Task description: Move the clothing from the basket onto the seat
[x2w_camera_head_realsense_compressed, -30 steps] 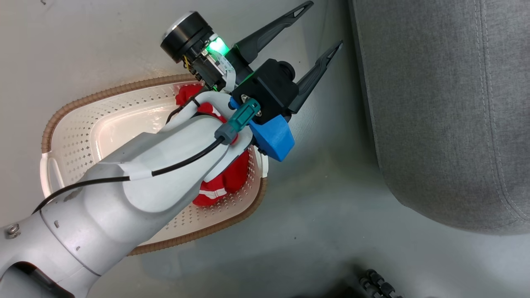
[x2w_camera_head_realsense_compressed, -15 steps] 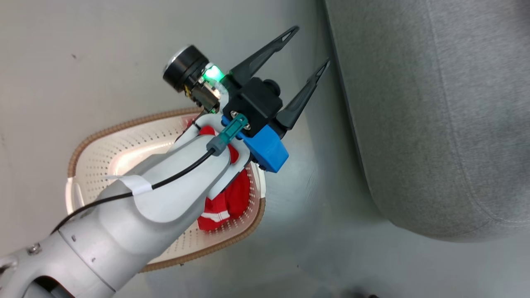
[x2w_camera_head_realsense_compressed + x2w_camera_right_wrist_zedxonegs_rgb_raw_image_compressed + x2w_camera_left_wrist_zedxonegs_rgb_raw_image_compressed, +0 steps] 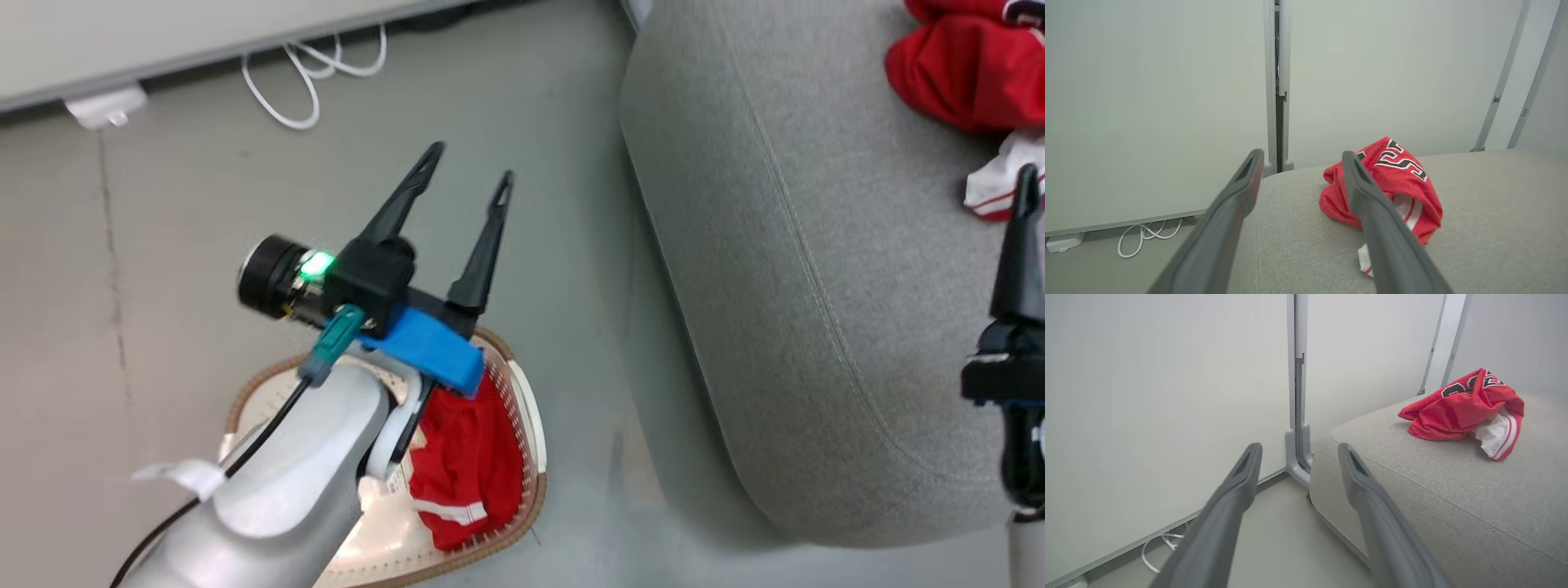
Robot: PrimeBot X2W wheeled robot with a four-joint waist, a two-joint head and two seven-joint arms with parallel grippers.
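The left gripper (image 3: 472, 162) stands in the middle left of the head view with its two dark fingers spread apart and pointing toward the top of the frame. Nothing is between them; in the left wrist view the gap of the left gripper (image 3: 1299, 448) shows bare floor (image 3: 1286, 539) and the pale wall (image 3: 1147, 396). The right gripper (image 3: 1302, 154) is also spread wide and holds nothing. In its own view its right-hand finger crosses in front of the jersey (image 3: 1396, 183), but whether it touches the cloth cannot be told.

Just under the left gripper's wrist, at the lower middle of the head view, is the basket (image 3: 535, 498). A red garment (image 3: 465, 465) with a white stripe at its lower end lies in it, against the right-hand wall. The pale forearm covers the left part of the basket, and the frame's bottom edge cuts the basket off — what else is inside cannot be seen.

The seat (image 3: 775, 286) takes the right side of the head view, apart from the basket with a strip of floor between them. The jersey (image 3: 955, 73) lies crumpled on it in the upper right corner, partly cut by the frame edge; its black-and-white lettering is folded and not readable. Its white lining shows in the left wrist view (image 3: 1457, 404).

At the right edge of the head view one dark finger (image 3: 1020, 245) rises — its partner is out of frame. A white cable (image 3: 302, 82) lies looped on the floor at the upper left.
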